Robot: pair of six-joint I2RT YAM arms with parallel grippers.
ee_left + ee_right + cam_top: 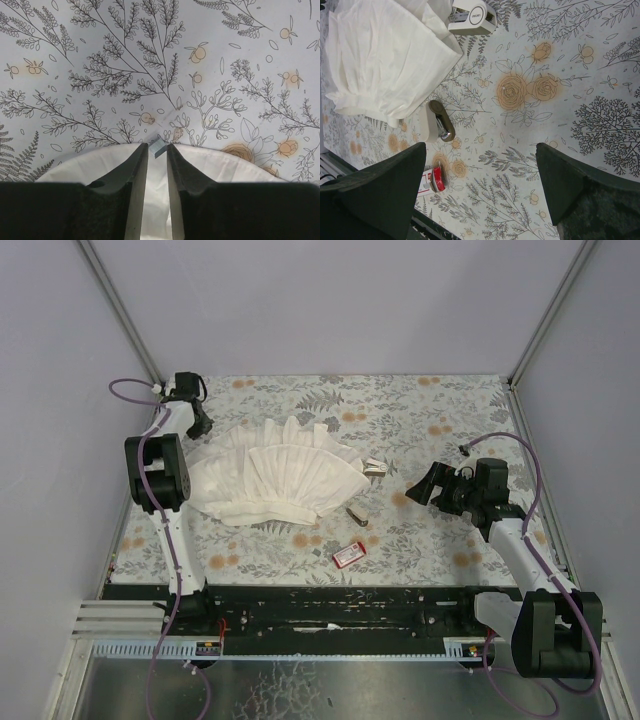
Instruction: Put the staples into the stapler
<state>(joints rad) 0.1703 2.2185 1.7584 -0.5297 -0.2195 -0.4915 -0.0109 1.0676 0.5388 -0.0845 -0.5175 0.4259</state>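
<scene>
Right gripper (pixel 481 150) hangs with jaws wide apart, gripping nothing. The stapler (pixel 436 127) lies on the table just beyond one fingertip, and the red staple box (pixel 432 180) shows beside that same finger. Left gripper (pixel 157 150), its jaws nearly together, hovers over the white cloth (pixel 100 162).

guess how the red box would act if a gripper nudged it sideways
The red box looks small and lies flat on the table, so it would probably slide rather than tip. It looks like thin card, so it is likely light and may crush under a hard squeeze.
</scene>
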